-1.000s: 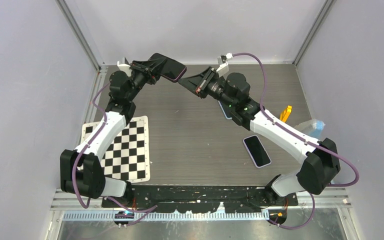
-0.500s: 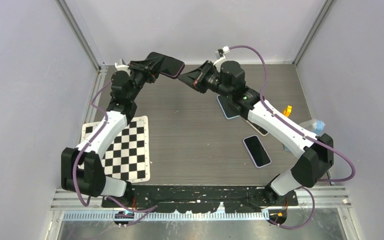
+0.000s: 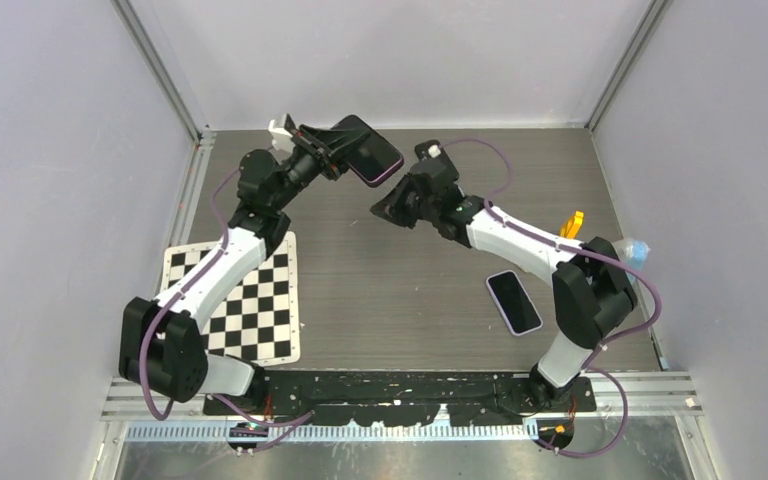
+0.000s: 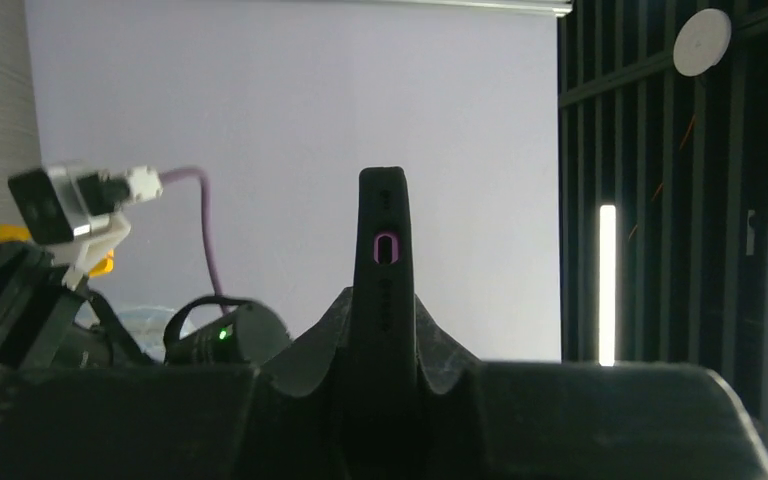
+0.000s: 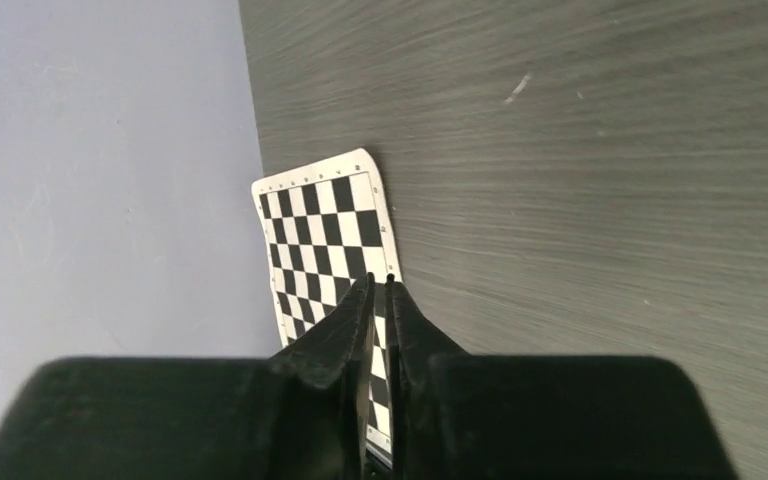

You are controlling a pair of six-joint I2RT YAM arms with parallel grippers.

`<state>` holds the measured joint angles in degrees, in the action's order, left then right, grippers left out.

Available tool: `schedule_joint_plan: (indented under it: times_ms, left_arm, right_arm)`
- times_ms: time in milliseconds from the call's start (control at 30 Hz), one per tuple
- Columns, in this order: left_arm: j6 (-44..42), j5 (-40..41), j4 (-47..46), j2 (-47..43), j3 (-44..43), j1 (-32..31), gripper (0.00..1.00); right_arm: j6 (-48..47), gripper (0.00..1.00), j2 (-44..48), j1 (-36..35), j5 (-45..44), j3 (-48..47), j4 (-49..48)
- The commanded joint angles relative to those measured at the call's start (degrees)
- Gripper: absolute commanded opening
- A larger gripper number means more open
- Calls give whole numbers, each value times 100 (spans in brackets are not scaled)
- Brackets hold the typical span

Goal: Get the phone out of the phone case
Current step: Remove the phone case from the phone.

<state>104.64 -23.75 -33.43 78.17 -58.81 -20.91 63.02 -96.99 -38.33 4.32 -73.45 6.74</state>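
Observation:
My left gripper holds the phone case in the air over the back of the table. The case is black with a pink rim, and a dark phone face shows inside it. In the left wrist view the phone case stands edge-on and upright between the fingers of my left gripper, a pink-ringed cutout on its side. My right gripper hangs a little below and to the right of the case, apart from it. In the right wrist view my right gripper is shut on nothing and points down at the table.
A second dark phone lies flat on the table at the right. A checkerboard mat lies at the left and shows as the mat beyond the right fingertips. A yellow object and a clear bag sit at the right edge.
The left gripper has carried the cased phone to the right and slightly nearer. The right gripper has drawn back from the case's corner, dropped lower and turned toward the table.

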Motion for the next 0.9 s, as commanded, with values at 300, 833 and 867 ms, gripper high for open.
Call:
schedule_joint_plan:
  times_ms: [300, 833, 867]
  left_arm:
    - [-584, -288, -161, -377, -132, 588, 0]
    - [-730, -289, 106, -451, -185, 588, 0]
    - [-734, -276, 113, -439, -199, 588, 0]
  right_arm:
    - [-986, 78, 2111, 36, 1091, 1622, -3882]
    - [-436, 62, 1852, 36, 2069, 1359, -4904]
    - [-709, 61, 1886, 36, 2093, 1388, -4628]
